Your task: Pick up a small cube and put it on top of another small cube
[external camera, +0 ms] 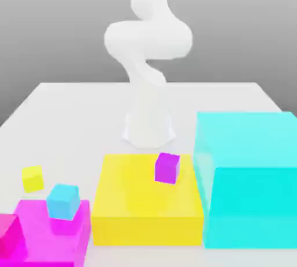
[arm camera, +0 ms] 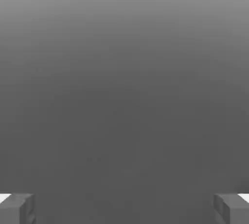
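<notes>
A small purple cube (external camera: 167, 167) rests on a wide yellow block (external camera: 139, 202) in the middle of the exterior view. To the exterior view's left, a small light-blue cube (external camera: 62, 201) sits on a magenta block (external camera: 52, 237). A small yellow cube (external camera: 33, 178) lies on the table behind it. The white arm (external camera: 148, 39) rises from its base behind the yellow block and leaves the frame at the top. In the hand view my gripper (arm camera: 124, 208) is open, its grey fingertips (arm camera: 17, 207) far apart, with nothing between them and only plain grey background ahead.
A tall cyan block (external camera: 249, 179) stands at the exterior view's right, touching the yellow block's side. A pink block (external camera: 8, 234) sits at the lower left corner. The white table (external camera: 69, 109) stretches back around the arm's base (external camera: 149, 129).
</notes>
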### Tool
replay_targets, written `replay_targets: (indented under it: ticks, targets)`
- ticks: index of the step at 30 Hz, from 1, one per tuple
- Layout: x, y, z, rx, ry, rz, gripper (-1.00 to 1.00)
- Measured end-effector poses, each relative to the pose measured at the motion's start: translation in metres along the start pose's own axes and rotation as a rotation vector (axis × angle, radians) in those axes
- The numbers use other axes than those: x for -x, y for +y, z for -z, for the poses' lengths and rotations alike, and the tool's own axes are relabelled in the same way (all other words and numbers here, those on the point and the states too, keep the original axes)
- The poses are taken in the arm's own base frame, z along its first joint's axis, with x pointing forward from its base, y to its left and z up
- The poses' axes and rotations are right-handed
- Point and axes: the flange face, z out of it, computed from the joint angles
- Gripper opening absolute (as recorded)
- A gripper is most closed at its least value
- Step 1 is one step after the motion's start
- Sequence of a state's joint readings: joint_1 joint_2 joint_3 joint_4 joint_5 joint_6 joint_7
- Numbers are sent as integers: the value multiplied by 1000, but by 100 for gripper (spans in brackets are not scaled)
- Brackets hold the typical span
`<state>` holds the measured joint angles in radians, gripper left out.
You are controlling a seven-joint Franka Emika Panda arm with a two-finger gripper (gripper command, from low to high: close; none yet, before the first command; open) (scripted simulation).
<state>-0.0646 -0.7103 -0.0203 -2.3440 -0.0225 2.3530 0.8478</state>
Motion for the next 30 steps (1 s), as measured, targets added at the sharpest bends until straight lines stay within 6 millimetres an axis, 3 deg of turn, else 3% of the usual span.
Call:
replay_targets:
  ticks: [5,10,15,18,21,27,28,30]
  targets:
    - [-34,84,-113,200,-24,-219,0]
    - [-46,196,-196,378,-52,-447,0]
    - [-27,321,-250,541,-86,-687,0]
    - [-3,402,-266,635,-101,-857,0]
    - [35,467,-277,716,-130,-1006,0]
    - [71,507,-320,741,-143,-1039,0]
    - [76,511,-327,742,-143,-1040,-100]
    - [76,511,-327,742,-143,-1040,-100]
